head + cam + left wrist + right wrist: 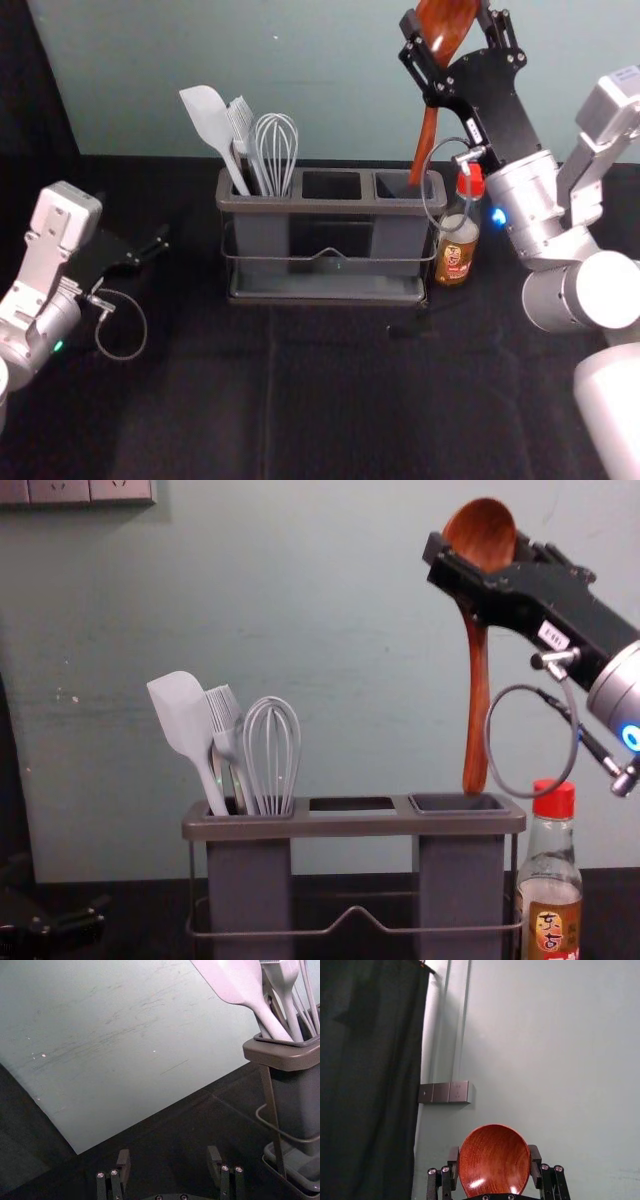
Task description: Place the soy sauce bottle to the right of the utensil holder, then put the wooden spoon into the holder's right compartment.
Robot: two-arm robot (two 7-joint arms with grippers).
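The right gripper [448, 14] grasps the spoon [427, 140] above the holder's [330, 207] right end; the bottle [457, 250] stands just beside; the left gripper [155, 246], at left, is released.

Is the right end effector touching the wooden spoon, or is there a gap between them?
Touching. The right wrist view shows it: the fingers of the right end effector lie against the wooden spoon on both sides of its bowl.

The chest view's lower edge crops the bottle [568, 918].
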